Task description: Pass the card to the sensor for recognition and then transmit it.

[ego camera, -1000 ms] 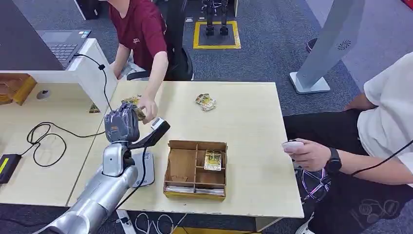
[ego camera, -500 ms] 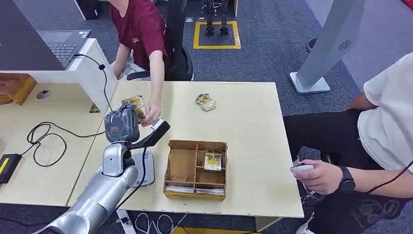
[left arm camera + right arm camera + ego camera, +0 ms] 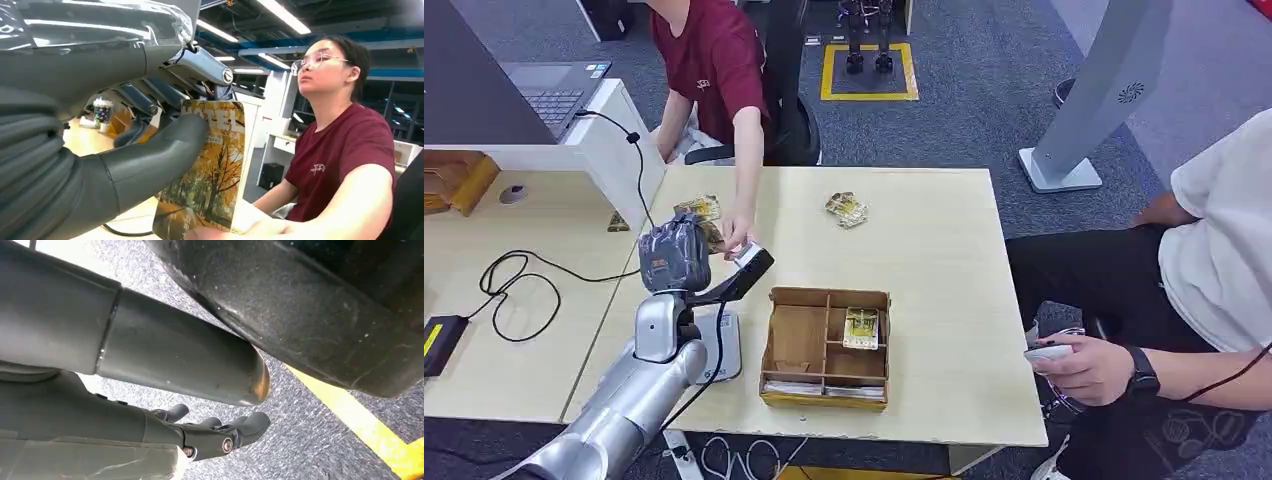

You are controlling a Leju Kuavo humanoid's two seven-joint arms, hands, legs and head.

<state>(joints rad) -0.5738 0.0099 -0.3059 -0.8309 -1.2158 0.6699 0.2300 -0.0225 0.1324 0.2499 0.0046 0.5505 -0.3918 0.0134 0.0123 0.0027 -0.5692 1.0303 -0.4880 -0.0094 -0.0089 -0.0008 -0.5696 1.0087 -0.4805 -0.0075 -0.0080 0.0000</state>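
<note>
Here, card (image 3: pixel 207 170) pinched in left robot hand (image 3: pixel 674 254), person's fingers apparently touching it.

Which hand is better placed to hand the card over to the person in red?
Left. The left hand already holds the card, and the person's hand is at it. The right hand hangs over the floor.

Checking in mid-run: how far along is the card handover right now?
Picked up: the left hand pinches the card between thumb and fingers. In hand: the handover, with the person's hand already touching the card's edge beside the sensor. Whether it was scanned cannot be told. Left: release it. The right hand hangs over the floor, holding nothing.
</note>
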